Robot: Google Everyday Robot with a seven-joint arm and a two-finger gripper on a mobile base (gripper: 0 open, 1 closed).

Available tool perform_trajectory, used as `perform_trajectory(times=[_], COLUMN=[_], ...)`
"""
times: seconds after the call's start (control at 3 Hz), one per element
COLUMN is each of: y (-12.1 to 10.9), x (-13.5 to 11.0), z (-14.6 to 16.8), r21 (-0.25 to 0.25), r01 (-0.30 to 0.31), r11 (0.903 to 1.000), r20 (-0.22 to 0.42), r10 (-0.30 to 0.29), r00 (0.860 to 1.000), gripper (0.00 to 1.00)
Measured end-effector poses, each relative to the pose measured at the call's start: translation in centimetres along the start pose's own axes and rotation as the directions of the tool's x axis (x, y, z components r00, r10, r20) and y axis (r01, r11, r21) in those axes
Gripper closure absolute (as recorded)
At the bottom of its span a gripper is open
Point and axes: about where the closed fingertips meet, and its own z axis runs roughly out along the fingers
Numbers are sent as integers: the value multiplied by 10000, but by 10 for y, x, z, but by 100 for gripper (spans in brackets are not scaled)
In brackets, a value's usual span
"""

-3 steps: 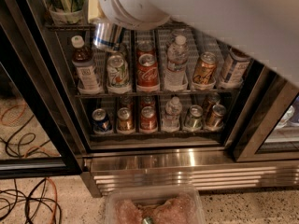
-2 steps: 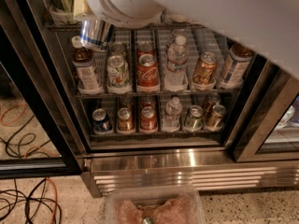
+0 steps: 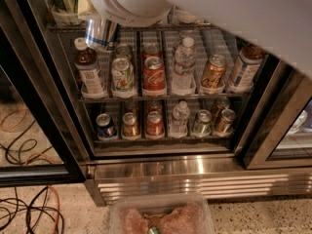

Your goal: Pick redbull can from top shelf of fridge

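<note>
The redbull can [image 3: 100,33], silver with a blue band, hangs tilted just below the white end of my arm [image 3: 126,1], in front of the left part of the top shelf [image 3: 63,28] of the fridge [image 3: 161,167]. My gripper [image 3: 108,19] is at the can's upper end and shut on it. The arm hides most of the gripper. The can rests on nothing and sits above the brown bottle [image 3: 87,69] on the rack below. White cup holders [image 3: 66,16] show on the top shelf at the left.
The middle rack holds bottles, a red cola can [image 3: 154,74] and a gold can [image 3: 213,72]. The lower rack holds several cans. Black door frames stand at the left [image 3: 34,96] and right [image 3: 268,130]. Cables [image 3: 24,204] lie on the floor. A clear tray [image 3: 161,213] sits at the bottom.
The arm and the can in it have shifted left along the top shelf's front, then held about still. Nothing on the racks moved.
</note>
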Motion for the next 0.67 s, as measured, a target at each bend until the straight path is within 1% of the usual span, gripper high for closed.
perform_trajectory(times=[0.33, 0.67], y=[-17, -17], x=[36, 49], z=[10, 8], r21=[362, 526], r01=[-183, 39], r11=[9992, 9986], r20=[-535, -663], r10=[202, -4], r00=[9984, 9978], gripper=[100, 100])
